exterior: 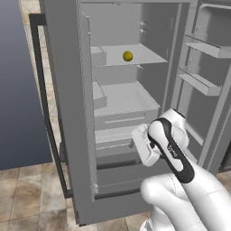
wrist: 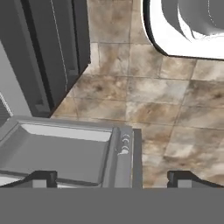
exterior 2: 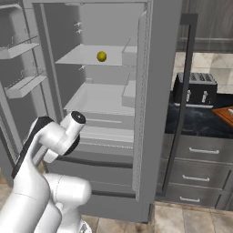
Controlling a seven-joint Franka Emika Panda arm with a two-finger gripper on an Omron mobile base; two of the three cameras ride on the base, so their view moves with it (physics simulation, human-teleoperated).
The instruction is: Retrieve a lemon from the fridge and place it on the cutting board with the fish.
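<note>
Fridge (exterior: 67,135) doors are standing wide, and the lemon (exterior: 127,56) is sitting alone on the upper shelf (exterior: 144,54), well above the folded arm. In the hand view the gripper (wrist: 113,178) is pointing down at the floor (wrist: 175,109), tips spread wide, holding nothing. The risk, as I'm judging it: reaching up, the elbow clips a door bin, or the round fruit rolls away. Rightward, a toaster (exterior 2: 195,88) is sitting on the dark counter (exterior 2: 200,120), with the board's (exterior 2: 226,114) corner peeking in.
</note>
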